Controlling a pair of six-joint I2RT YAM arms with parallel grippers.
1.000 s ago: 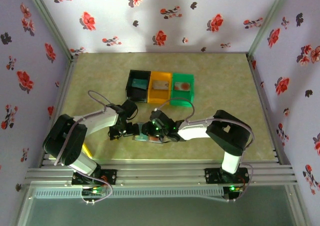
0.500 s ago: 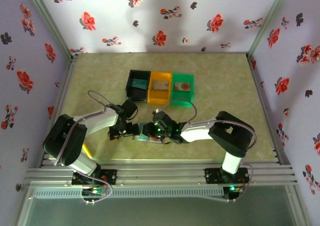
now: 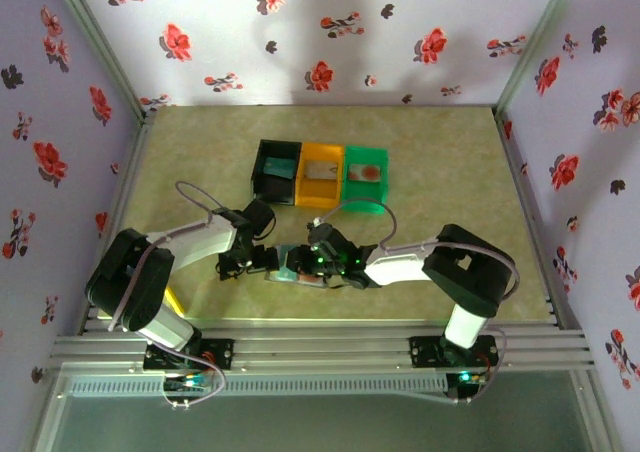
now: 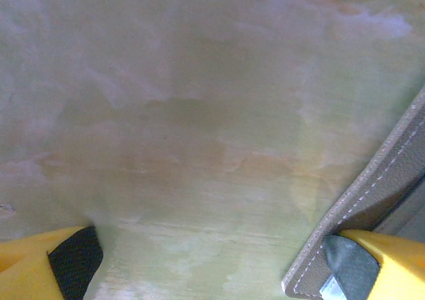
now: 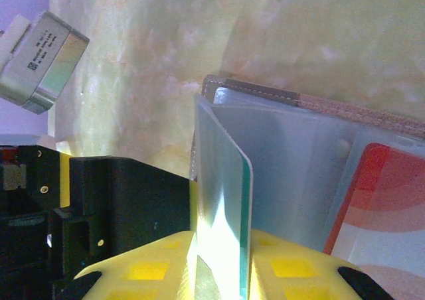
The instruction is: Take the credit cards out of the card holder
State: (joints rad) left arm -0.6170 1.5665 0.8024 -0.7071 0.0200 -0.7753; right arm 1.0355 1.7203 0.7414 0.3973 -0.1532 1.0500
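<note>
Card [image 5: 222, 200], probably light, stiff and slick, stands edge-up, between the right gripper's part-open fingers over the open holder [image 5: 299, 174]; best gripped on its flat faces near an edge. A red card [image 5: 378, 200] sits sleeved. The left gripper [image 4: 212, 267] gapes, one fingertip at the holder's edge.

right fingers [image 5: 146, 273] drawn rightward (slightly), elbow [image 3: 462, 275] nearer

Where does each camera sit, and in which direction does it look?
Top external: above and behind, looking down at the table, bins, both arms.
Left wrist: on the left hand, facing the table; open fingers, card holder edge.
Right wrist: on the right hand, a card between its fingers.
Shared: both wrist views show the card holder.
</note>
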